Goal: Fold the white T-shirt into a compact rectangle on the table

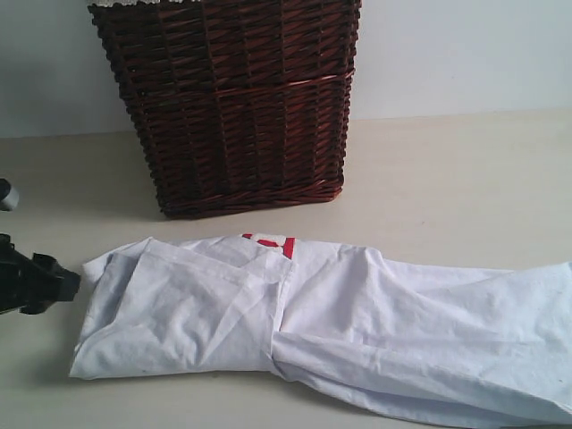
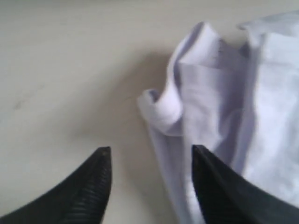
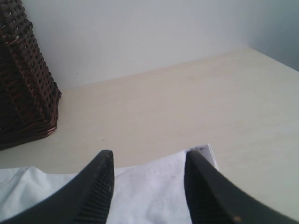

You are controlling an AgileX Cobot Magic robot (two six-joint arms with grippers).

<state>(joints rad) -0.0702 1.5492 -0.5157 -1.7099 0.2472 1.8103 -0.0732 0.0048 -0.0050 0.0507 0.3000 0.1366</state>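
Note:
The white T-shirt (image 1: pixel 295 326) lies on the table (image 1: pixel 447 179) as a long, creased strip, with a patch of red lettering (image 1: pixel 271 242) showing at its far edge. My left gripper (image 1: pixel 54 281) sits just off the shirt's left end. In the left wrist view the left gripper (image 2: pixel 152 151) is open and a rolled hem of the shirt (image 2: pixel 163 107) lies just ahead of one finger (image 2: pixel 215 186). My right gripper (image 3: pixel 148 156) is out of the exterior view. It is open, high over the shirt's other end (image 3: pixel 154 186), with the cloth flat between its fingers and a corner (image 3: pixel 205 151) beside one tip.
A tall dark wicker basket (image 1: pixel 232 107) stands behind the shirt at the middle back, also seen at the side of the right wrist view as the basket (image 3: pixel 23 84). A pale wall (image 1: pixel 465 54) closes the far side. Bare table stretches right of the basket.

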